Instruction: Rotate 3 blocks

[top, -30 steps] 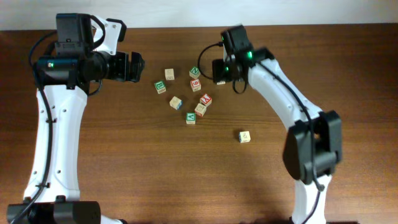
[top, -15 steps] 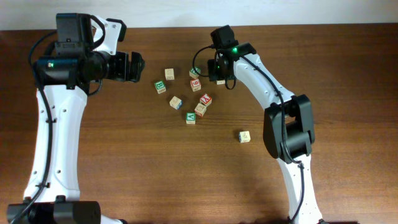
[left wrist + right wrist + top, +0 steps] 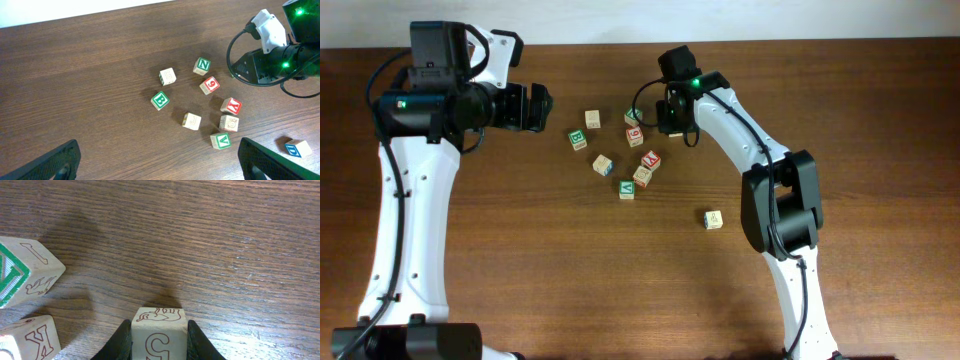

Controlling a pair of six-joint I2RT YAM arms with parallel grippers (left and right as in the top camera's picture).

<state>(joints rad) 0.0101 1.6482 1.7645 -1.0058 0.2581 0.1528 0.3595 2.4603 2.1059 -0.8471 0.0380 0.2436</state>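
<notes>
We see a brown wooden desk (image 3: 570,280) with scattered alphabet cubes and two white arms. The right tool (image 3: 159,347) is at the far edge of the cluster, its dark fingers (image 3: 120,342) pressed against both sides of a pale outlined cube (image 3: 159,317). That cube carries a brown animal drawing and sits near the green N cube (image 3: 20,275). We judge this side-on grip lets the wrist turn the cube where it sits. The left tool (image 3: 542,108) hangs wide and empty, well apart on the left, likely keeping clear. The green V cube (image 3: 220,141), the pale Q cube (image 3: 228,122) just beside it, and the blue-print cube (image 3: 297,148), lying alone away from the cluster, are all untouched.
</notes>
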